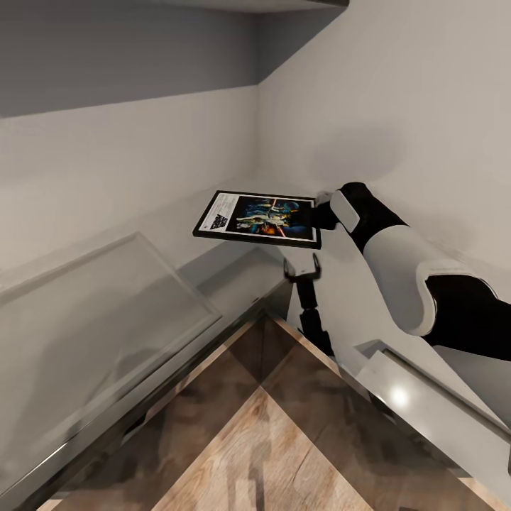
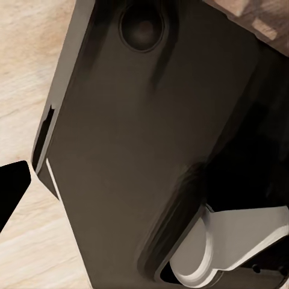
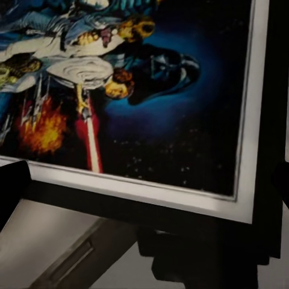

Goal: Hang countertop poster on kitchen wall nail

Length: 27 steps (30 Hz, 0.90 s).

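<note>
We see one poster (image 1: 257, 219), lying flat on corner tabletop (image 1: 92, 312), near wall. Right gripper (image 1: 316, 213) open over poster's frame edge; left gripper (image 1: 301, 270) away from it, prongs spread, empty. Step: reach to grasp poster. No nail in sight yet; next we must grip poster, lift it.

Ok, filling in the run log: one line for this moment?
black-framed Star Wars poster: lying on light grey countertop | right gripper: open over poster edge | left gripper: open, empty | hanging: not yet
</note>
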Motion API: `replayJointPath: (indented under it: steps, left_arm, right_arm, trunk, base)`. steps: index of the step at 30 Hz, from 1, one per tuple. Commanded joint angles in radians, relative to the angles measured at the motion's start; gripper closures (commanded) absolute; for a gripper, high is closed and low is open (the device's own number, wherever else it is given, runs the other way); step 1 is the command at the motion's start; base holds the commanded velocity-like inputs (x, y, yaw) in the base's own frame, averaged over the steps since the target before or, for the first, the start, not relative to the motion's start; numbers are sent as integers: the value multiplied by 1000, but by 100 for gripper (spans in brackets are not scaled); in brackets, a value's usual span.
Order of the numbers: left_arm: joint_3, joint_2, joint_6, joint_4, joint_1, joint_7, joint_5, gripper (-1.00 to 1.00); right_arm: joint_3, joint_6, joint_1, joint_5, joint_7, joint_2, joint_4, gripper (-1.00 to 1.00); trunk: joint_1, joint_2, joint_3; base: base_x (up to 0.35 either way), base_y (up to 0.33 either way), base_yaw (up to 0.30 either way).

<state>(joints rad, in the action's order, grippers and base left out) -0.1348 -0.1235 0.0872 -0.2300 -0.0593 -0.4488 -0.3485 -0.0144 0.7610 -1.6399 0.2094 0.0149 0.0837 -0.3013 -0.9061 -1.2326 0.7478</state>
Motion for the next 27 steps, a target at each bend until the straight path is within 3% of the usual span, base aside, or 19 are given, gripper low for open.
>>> replayJointPath:
  steps: [1, 7, 14, 18, 19, 27]
  left_arm:
    - [-4, 0, -1, -1, -1, -5, -1, -100]
    - [-4, 0, -1, -1, -1, -5, -1, -100]
    - [-16, 27, 10, 0, -1, -8, 38, -100]
    - [-24, 29, 12, 0, -1, -11, 61, -100]
    - [-25, 29, 12, 0, -1, -11, 74, -100]
    - [-28, 29, 12, 1, -1, -13, 75, -100]
  right_arm:
    - [-1, 4, 0, 3, -4, 0, -1, -100]
    - [-1, 4, 0, 3, -38, 0, -1, -100]
    - [4, 5, 3, 4, 2, 3, -6, -100]
    - [6, 5, 3, 4, 24, 4, -7, -100]
    - [6, 5, 3, 4, 57, 4, -7, -100]
    - [7, 3, 3, 4, 59, 4, -7, -100]
  trunk:
    - [0, 0, 1]
    - [0, 0, 1]
    - [0, 0, 1]
    - [0, 0, 1]
    - [0, 0, 1]
    - [0, 0, 1]
  base:
    - [0, 0, 0]
    - [0, 0, 0]
    - [0, 0, 0]
    - [0, 0, 0]
    - [0, 0, 0]
    - [50, 41, 0]
